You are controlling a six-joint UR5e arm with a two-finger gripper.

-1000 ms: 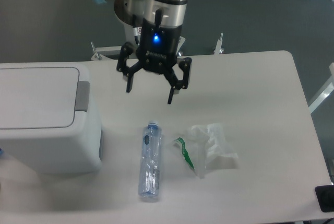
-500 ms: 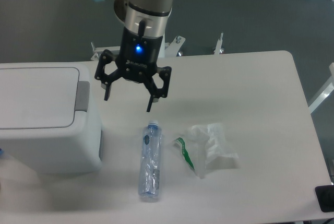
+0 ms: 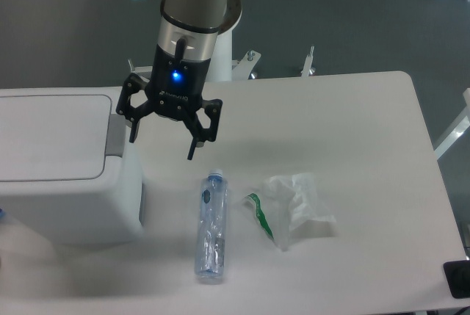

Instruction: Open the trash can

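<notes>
Step in hand looks like the approach to the press bar (image 3: 115, 136), the grey strip on the right edge of the trash can (image 3: 66, 168) lid; to do it well, one fingertip should likely come down square on the bar's middle, not on the flat white lid (image 3: 48, 135), and push straight down (a glancing hit near the bin's rounded corner could slip off). Trash can sits at the left of the frame, lid flat and shut. Gripper (image 3: 163, 141) hangs upper-centre-left, pointing down at a slant, fingers spread wide with nothing between them; left fingertip (image 3: 133, 134) sits just beside the bar, contact unclear, right fingertip (image 3: 192, 152) over bare table (image 3: 352, 131). Wrist tilted, blue light lit. Bottle (image 3: 209, 225) and crumpled plastic wrapper (image 3: 290, 208) lie lower centre, apart from the gripper.
</notes>
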